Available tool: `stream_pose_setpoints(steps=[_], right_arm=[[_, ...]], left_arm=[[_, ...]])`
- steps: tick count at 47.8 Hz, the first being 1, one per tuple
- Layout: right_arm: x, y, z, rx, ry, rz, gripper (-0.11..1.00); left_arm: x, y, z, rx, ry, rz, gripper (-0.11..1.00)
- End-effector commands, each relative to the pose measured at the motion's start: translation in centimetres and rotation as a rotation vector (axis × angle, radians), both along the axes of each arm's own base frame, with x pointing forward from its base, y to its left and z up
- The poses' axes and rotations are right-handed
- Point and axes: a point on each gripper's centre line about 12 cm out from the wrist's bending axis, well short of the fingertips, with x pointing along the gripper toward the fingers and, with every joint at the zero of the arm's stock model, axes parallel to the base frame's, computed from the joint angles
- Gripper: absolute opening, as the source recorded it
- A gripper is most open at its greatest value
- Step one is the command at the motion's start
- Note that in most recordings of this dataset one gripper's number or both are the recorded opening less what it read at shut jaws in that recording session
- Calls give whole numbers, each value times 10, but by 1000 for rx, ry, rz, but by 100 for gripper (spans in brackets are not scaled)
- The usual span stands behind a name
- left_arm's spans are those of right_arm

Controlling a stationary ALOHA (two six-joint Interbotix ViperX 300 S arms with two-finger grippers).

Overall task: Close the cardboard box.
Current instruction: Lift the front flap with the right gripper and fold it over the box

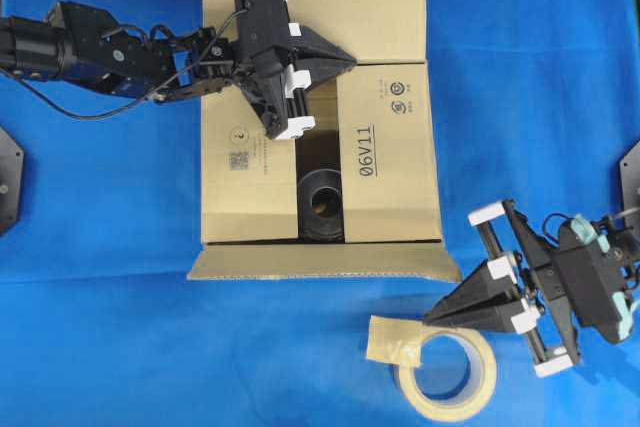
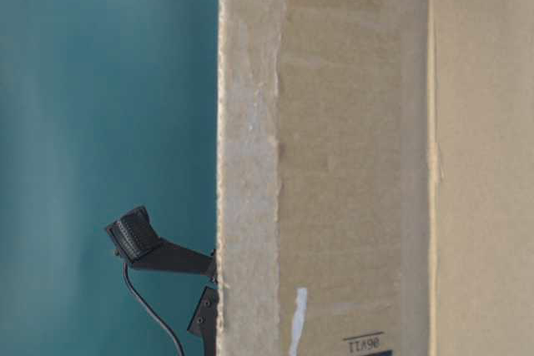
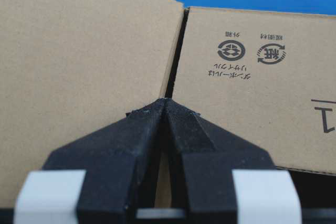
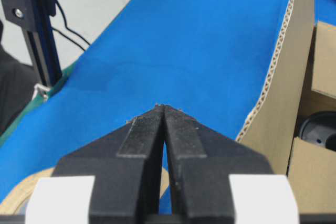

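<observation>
Sitting half-closed, the cardboard box (image 1: 390, 147) shows a black cylinder (image 1: 322, 205) inside; both grippers pinched together, holding nothing.

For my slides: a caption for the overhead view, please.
Left gripper over the half-closed cardboard box; right gripper by the tape roll.

Surface: blue cloth-covered table (image 1: 120, 247) | On it: cardboard box (image 1: 385, 157), centre, flaps partly open | beige tape roll (image 1: 445, 372), just beside the box's near right corner
</observation>
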Motion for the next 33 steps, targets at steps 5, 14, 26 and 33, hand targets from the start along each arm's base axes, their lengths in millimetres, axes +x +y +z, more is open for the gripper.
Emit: stream_pose_setpoints(steps=[5, 14, 26, 33], right_arm=[[3, -13, 10, 17, -33, -46, 2], [0, -41, 15, 23, -57, -129, 2], [0, -85, 10, 27, -13, -280, 2], [3, -105, -5, 37, 65, -363, 2]], left_arm=[[1, 2, 9, 5, -24, 5, 2], [1, 1, 8, 2, -23, 4, 2], [1, 0, 8, -1, -24, 3, 2], [1, 0, 8, -2, -20, 3, 2]])
